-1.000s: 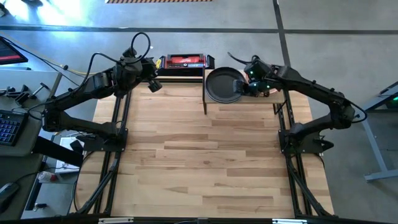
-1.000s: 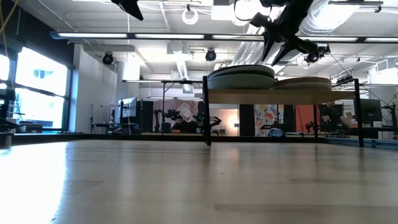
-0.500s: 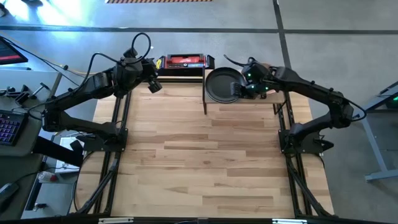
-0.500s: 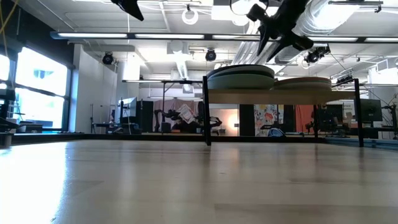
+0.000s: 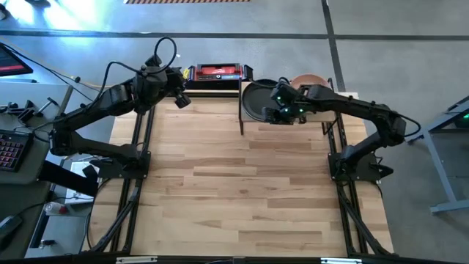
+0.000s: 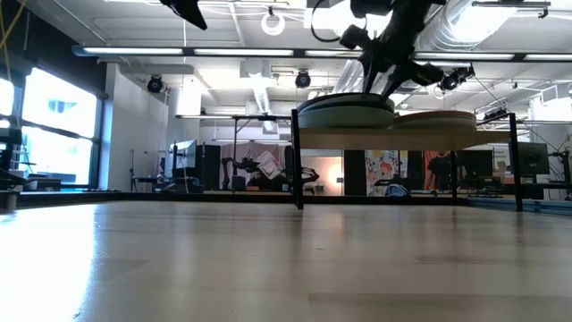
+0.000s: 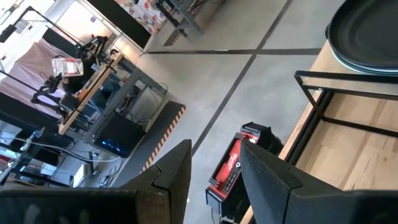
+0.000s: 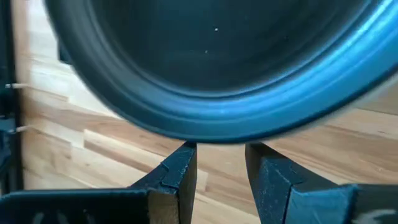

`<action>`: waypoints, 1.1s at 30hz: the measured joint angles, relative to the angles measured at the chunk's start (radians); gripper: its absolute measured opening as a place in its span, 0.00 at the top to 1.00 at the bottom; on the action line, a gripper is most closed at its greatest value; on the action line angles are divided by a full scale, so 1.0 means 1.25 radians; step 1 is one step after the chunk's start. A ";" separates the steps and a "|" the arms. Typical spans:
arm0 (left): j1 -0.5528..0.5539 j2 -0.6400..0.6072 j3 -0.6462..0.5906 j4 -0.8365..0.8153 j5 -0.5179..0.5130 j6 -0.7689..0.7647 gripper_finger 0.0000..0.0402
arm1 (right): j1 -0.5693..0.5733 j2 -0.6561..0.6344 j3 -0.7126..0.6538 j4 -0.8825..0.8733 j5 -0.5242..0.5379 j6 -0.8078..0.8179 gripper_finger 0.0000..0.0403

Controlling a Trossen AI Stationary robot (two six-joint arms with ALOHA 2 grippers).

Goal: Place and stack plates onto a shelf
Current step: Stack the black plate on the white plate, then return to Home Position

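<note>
The right gripper's [image 8: 221,171] two dark fingers [image 8: 177,174] stand a narrow gap apart with nothing clamped between them, their tips just short of the rim of the round dark teal matte plate [image 8: 217,68] that fills the right wrist view. From above, that gripper [image 5: 282,110] hangs over the near edge of this dark plate [image 5: 258,99], which tops the left-hand stack on the small light-wood shelf with thin black metal posts [image 5: 241,110] at the far edge of the big wooden tabletop [image 5: 242,183]. A terracotta pink round plate [image 5: 309,78] shows on the shelf's right half, partly hidden by the arm. The low view shows two stacks side by side on the raised shelf [image 6: 393,139], the left stack [image 6: 346,112] taller than the right one [image 6: 435,120]. The left gripper's [image 7: 214,171] fingers also stand apart and empty; it waits raised at the table's far left corner [image 5: 178,97], near a red-and-black box [image 5: 217,72] beyond the table edge.
</note>
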 joint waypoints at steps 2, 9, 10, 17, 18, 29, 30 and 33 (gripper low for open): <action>0.009 0.000 0.000 0.000 0.010 0.000 0.69 | -0.001 0.010 0.000 0.004 0.003 -0.001 0.72; 0.037 0.000 0.000 -0.001 0.016 0.000 0.69 | -0.026 0.015 0.000 0.039 0.033 -0.014 0.72; 0.040 0.000 0.000 -0.001 0.016 0.000 0.69 | -0.031 0.015 0.000 0.044 0.037 -0.016 0.72; 0.054 0.000 0.000 -0.062 0.017 -0.055 0.69 | -0.037 0.015 0.013 0.056 0.008 -0.066 0.72; 0.055 0.000 0.000 -0.081 0.019 -0.078 0.69 | -0.030 0.014 0.018 0.057 0.007 -0.074 0.72; 0.101 -0.002 -0.019 -0.193 0.275 -0.318 0.69 | 0.026 -0.007 0.063 0.055 0.088 -0.294 0.72; 0.103 -0.004 -0.033 -0.192 0.288 -0.335 0.69 | 0.030 -0.015 0.063 0.052 0.100 -0.305 0.72; 0.110 -0.017 -0.074 -0.193 0.300 -0.391 0.69 | 0.038 -0.052 0.063 0.049 0.119 -0.356 0.72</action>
